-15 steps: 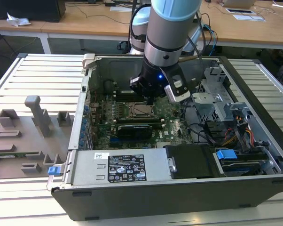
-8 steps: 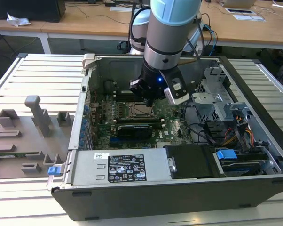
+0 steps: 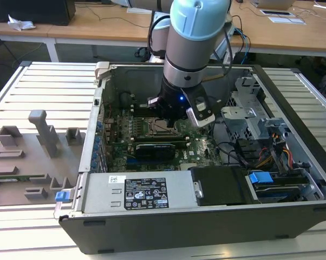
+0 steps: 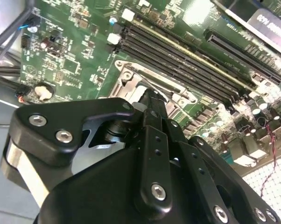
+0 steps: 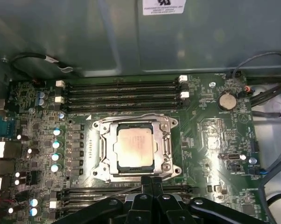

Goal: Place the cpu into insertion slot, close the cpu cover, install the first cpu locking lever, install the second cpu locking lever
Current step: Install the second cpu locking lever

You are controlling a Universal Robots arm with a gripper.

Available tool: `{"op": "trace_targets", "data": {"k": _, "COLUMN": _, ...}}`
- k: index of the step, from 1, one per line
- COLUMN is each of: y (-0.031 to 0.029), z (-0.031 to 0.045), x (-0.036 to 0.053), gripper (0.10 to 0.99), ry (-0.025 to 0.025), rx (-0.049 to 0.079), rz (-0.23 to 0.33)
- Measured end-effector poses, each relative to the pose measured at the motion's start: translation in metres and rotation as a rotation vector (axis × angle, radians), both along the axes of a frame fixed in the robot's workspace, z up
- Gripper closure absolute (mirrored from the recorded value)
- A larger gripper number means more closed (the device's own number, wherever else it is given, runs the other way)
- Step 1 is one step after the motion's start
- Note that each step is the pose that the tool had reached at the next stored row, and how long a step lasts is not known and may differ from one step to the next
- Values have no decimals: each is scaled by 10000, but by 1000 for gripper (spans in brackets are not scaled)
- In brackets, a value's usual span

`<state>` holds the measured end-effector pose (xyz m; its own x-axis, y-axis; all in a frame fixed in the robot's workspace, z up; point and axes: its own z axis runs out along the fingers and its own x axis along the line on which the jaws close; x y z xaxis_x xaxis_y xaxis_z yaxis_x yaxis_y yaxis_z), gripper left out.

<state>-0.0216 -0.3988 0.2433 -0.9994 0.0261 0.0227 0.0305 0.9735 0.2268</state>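
The cpu [image 5: 133, 148], a square chip with a pale metal top, lies flat in the insertion slot [image 5: 101, 128] on the green board. The cpu cover [image 5: 166, 148], a silvery frame, lies down around the chip, which shows through its cut-out. In the first wrist view my gripper [image 5: 150, 181] is shut, its black fingertips pressed together right at the socket's edge with nothing visible between them. In the second wrist view the gripper [image 4: 152, 95] stands over the socket frame [image 4: 131, 77]. I cannot tell how the locking levers stand. In the exterior view the gripper [image 3: 164, 116] is down inside the open computer case.
Long black memory slots [image 5: 122, 95] run beside the socket, and a coin battery [image 5: 227, 100] sits nearby. A black card [image 3: 157, 149], a power supply [image 3: 136, 192], drive cages and cable bundles [image 3: 260, 151] crowd the case. A grey fixture plate [image 3: 33, 151] lies at the exterior view's left.
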Motion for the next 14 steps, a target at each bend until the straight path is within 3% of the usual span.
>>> {"op": "trace_targets", "data": {"k": 5, "y": -43, "z": -40, "x": -94, "gripper": 980, "ry": 0, "rx": 1, "rz": 0}}
{"op": "trace_targets", "data": {"k": 7, "y": -83, "z": -62, "x": -199, "gripper": 980, "ry": -1, "rx": 1, "rz": 0}}
{"op": "trace_targets", "data": {"k": 10, "y": -92, "z": -119, "x": -276, "gripper": 980, "ry": 0, "rx": 23, "rz": 18}}
{"op": "trace_targets", "data": {"k": 12, "y": -89, "z": -209, "x": -336, "gripper": 980, "ry": 0, "rx": 34, "rz": 133}}
{"op": "trace_targets", "data": {"k": 14, "y": -88, "z": -253, "x": -357, "gripper": 980, "ry": 0, "rx": 51, "rz": 184}}
